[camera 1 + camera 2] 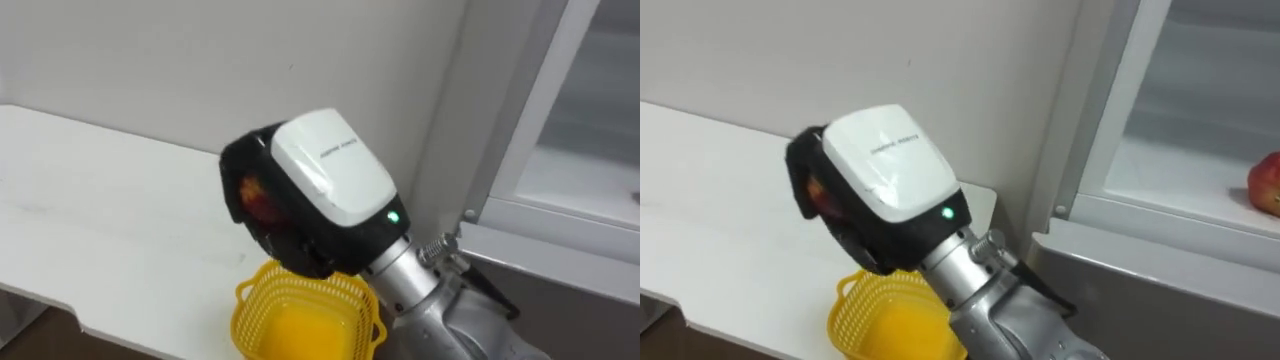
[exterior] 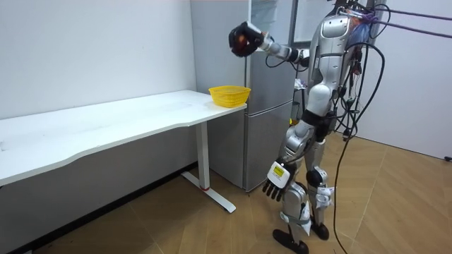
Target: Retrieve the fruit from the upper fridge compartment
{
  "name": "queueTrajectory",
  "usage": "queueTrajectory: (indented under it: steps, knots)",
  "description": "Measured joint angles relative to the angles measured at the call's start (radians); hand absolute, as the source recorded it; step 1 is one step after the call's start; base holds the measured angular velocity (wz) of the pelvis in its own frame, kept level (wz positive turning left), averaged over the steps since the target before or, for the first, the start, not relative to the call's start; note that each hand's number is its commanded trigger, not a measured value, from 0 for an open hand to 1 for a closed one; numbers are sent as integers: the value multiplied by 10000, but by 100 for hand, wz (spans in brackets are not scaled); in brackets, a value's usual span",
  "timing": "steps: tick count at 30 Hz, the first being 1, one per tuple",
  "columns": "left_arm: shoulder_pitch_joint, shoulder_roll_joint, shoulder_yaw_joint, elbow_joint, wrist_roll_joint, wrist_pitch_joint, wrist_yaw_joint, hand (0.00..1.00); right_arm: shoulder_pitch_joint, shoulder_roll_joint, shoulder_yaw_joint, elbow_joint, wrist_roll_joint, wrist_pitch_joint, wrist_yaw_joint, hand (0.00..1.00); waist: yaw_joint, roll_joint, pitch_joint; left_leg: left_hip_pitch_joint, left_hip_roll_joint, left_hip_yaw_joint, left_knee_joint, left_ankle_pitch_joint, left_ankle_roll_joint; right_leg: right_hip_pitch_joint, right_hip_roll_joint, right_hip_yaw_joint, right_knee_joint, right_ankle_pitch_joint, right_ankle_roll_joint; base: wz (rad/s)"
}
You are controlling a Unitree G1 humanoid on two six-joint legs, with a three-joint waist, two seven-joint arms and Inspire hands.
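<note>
My right hand (image 1: pixel 330 185) is raised above the yellow basket (image 1: pixel 300 310), its white back turned to me. Its dark fingers are curled round a red-orange fruit (image 1: pixel 260 198), which peeks out at the hand's left side and is mostly hidden. In the room view the same hand (image 2: pixel 244 39) is held high over the basket (image 2: pixel 229 94) at the table's end by the fridge. A second red fruit (image 1: pixel 1265 183) lies on the open upper fridge shelf (image 1: pixel 1180 175) at the right. My left hand (image 2: pixel 277 176) hangs by my side with relaxed fingers.
The long white table (image 1: pixel 110 220) runs off to the left along a pale wall. The grey fridge (image 2: pixel 272 120) stands right against the table's end, and its open frame (image 1: pixel 520 130) rises just right of my arm. I stand in front of the fridge on a wooden floor.
</note>
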State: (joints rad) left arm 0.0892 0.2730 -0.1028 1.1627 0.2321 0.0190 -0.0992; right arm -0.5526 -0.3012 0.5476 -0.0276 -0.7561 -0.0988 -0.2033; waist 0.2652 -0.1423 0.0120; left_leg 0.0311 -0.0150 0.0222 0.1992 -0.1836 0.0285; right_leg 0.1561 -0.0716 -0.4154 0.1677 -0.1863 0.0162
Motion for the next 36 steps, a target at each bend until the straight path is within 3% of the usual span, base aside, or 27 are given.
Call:
queueTrajectory:
  steps: [2,14,17,31,33,34,35,36]
  knots:
    - [10,-46,-1,4,0,36,13,0,311,-5,153,439,-1,145,176,100,142,19,14,-63,1,12,-19,1,-1,-77,2,4,1,-10,16,-5]
    - [-75,-111,6,-26,170,44,-20,0,343,-135,228,1083,3,160,288,100,128,65,45,-210,-11,-8,13,12,-12,-136,-6,3,-8,-11,18,1]
    - [-106,-108,5,-26,183,53,-30,0,342,-137,225,1552,14,367,339,100,117,68,47,-233,-14,1,48,12,-9,-128,-12,-7,-5,-11,18,0]
    - [-103,-116,-4,-15,184,63,-290,0,342,-254,223,2123,103,349,548,100,87,126,85,-275,-17,51,73,22,7,-134,-53,-43,4,-13,24,0]
    - [-103,-116,-4,-15,183,63,-285,0,342,-253,224,2123,110,349,548,94,85,129,86,-277,-21,51,73,24,10,-134,-43,-68,4,-13,25,0]
    - [-103,-116,-4,-16,182,63,-280,0,342,-253,224,2123,111,349,547,38,85,129,86,-278,-23,51,73,25,12,-134,-45,-78,4,-12,25,0]
    - [-103,-116,-4,-15,182,63,-279,0,343,-253,224,2123,111,349,547,0,85,129,86,-278,-24,50,73,25,12,-134,-45,-81,4,-12,25,0]
    - [-103,-116,-4,-15,183,63,-278,0,342,-253,224,2123,112,349,547,0,84,130,86,-279,-25,49,72,25,12,-134,-46,-85,4,-12,25,0]
